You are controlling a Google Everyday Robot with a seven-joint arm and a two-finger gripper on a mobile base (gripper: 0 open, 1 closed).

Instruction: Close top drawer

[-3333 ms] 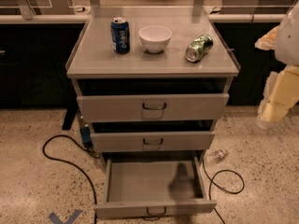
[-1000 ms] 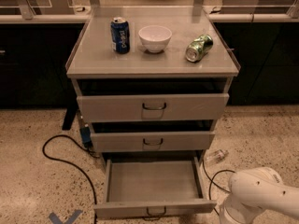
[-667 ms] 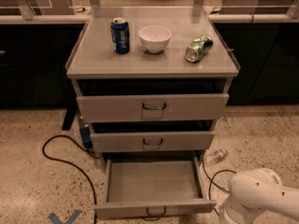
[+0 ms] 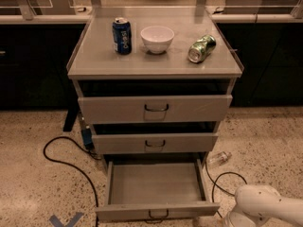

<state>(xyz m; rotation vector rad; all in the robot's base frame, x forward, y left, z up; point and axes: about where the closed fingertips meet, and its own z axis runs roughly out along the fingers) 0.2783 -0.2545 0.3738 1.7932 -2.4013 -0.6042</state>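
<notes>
The bottom drawer (image 4: 156,188), lowest in the grey cabinet (image 4: 156,65), stood pulled far out over the speckled floor, its front with the small wire handle nearest the camera. Only a white arm segment (image 4: 265,207) showed at the lower right, near the drawer's front corner. The end effector lay out of view, so its opening could not be told.

1 rounded white arm segment (image 4: 267,206) of the robot shows in the bottom right corner of the camera view. Its smooth shell runs in from the right edge toward the left, then bends downward and passes out of the bottom edge. The gripper lies outside the view, so nothing of it shows.
</notes>
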